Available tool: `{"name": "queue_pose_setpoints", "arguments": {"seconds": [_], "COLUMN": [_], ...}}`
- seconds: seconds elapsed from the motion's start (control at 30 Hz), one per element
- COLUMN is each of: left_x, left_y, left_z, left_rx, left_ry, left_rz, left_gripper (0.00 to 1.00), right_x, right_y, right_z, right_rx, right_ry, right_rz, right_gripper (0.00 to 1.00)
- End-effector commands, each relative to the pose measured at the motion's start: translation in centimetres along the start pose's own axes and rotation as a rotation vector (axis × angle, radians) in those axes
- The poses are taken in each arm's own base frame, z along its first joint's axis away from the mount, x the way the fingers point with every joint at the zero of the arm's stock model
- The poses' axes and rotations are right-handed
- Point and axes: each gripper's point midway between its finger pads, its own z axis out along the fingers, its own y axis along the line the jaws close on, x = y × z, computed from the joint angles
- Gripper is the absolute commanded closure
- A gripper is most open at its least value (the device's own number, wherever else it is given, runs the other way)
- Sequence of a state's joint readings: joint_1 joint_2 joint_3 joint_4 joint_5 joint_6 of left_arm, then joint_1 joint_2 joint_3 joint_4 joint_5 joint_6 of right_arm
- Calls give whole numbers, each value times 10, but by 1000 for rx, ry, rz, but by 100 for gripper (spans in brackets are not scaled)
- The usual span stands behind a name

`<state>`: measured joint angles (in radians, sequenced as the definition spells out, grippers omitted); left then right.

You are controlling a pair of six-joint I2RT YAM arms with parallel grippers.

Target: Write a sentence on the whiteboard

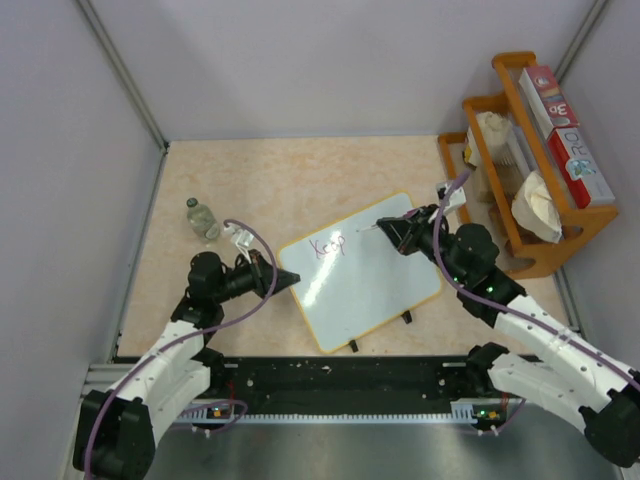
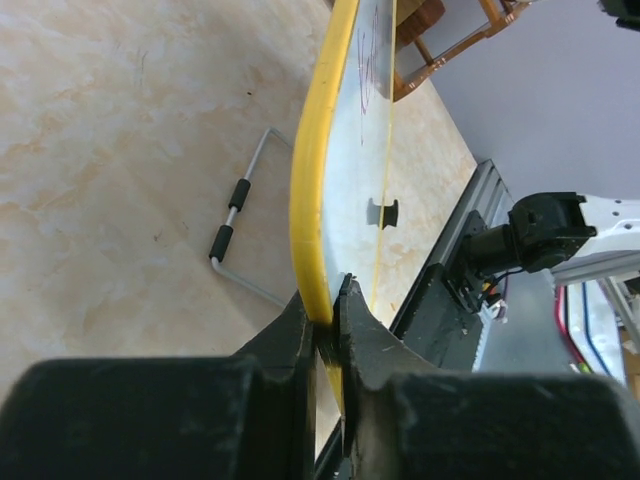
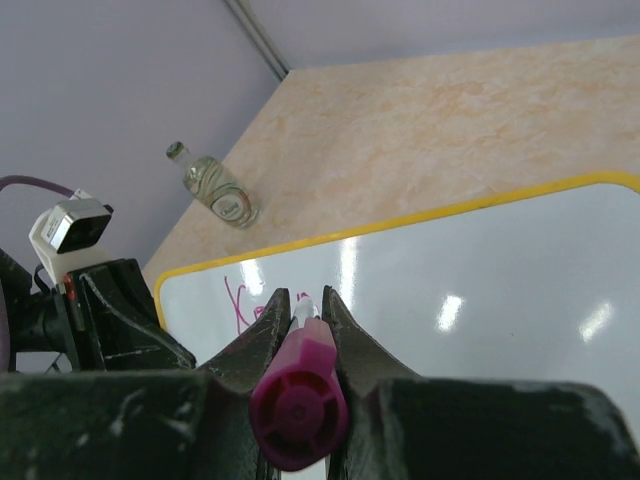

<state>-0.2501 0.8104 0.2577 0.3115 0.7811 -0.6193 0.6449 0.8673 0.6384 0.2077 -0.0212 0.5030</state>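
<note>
- Overhead, the flat, glossy white whiteboard with a thin yellow rim (image 1: 375, 285) lies askew on the beige marbled table (image 1: 260, 180), between the two arms. Its long axis runs from the left arm up toward the right arm.
- The purple-pink handwritten sentence (image 1: 328, 246) so far reads only "Keep", near the board's left end. The bare white to its right is where the next word belongs, I judge, and that side is nearer the right arm.
- The left gripper (image 1: 288, 279) is pinched on the board's left corner. The right gripper (image 1: 384, 229) reaches over the right edge, pointing left along the writing line, just right of "Keep".
- From the left wrist, the left gripper (image 2: 330, 300) has its jaws clamped together on the yellow rim of the whiteboard (image 2: 308, 180), which is seen edge-on running away from the camera.
- A bent wire stand with black sleeves (image 2: 235, 222) shows under the board, so the board is propped — not flat on the table.
- From the right wrist, the right gripper (image 3: 305, 305) is closed around a fat purple marker (image 3: 298, 400), with its pale tip aimed nearly level over the whiteboard (image 3: 480, 290).
- The sentence (image 3: 243, 305) lies just left of the tip — whether the tip touches the board I cannot tell.
- A small clear glass bottle (image 3: 215, 187) lies beyond the rim.
</note>
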Motion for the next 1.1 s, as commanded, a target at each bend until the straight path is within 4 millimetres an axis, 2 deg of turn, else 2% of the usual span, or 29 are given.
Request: {"name": "queue_pose_setpoints", "arguments": {"seconds": [0.0,0.07,0.1,0.17,0.2,0.23,0.43,0.57,0.6,0.67,0.77,0.83,0.9,1.0,1.07], "left_x": [18,16,16,15,13,12,5,2,7,3,6,3,16,16,18], "left_y": [23,22,21,20,19,19,10,-2,1,0,1,-2,3,-4,-2], "left_z": [-2,-2,-2,-3,-3,-4,-13,-17,-17,-19,-19,-18,-17,-13,-8], "left_rx": [-64,-62,-63,-67,-68,-73,-77,-19,-21,-16,5,26,39,77,69], "left_ry": [76,73,74,64,57,42,-57,-145,-155,-195,-227,-246,-231,-225,-211], "left_rz": [133,137,135,135,130,132,128,54,37,5,-38,-37,-67,-67,-77], "left_gripper": [85,78,70,63,54,50,30,22,11,3,5,10,16,23,26], "right_x": [-7,-8,-8,-13,-13,-19,-25,-28,-27,-25,-22,-21,-21,-20,-21], "right_y": [5,4,1,7,6,8,8,8,7,7,6,5,4,5,4], "right_z": [-12,-16,-18,-26,-29,-34,-48,-52,-52,-52,-52,-53,-53,-53,-53], "right_rx": [-39,-39,-29,-45,-42,-44,-27,-26,-25,-24,-22,-23,-19,-20,-19], "right_ry": [-9,-13,-11,-30,-28,-50,-59,-71,-68,-61,-57,-55,-55,-53,-54], "right_rz": [25,25,25,27,27,21,-4,-9,-11,-11,-10,-7,-7,-8,-7], "right_gripper": [100,100,100,100,100,100,100,100,100,100,100,100,100,100,100]}}
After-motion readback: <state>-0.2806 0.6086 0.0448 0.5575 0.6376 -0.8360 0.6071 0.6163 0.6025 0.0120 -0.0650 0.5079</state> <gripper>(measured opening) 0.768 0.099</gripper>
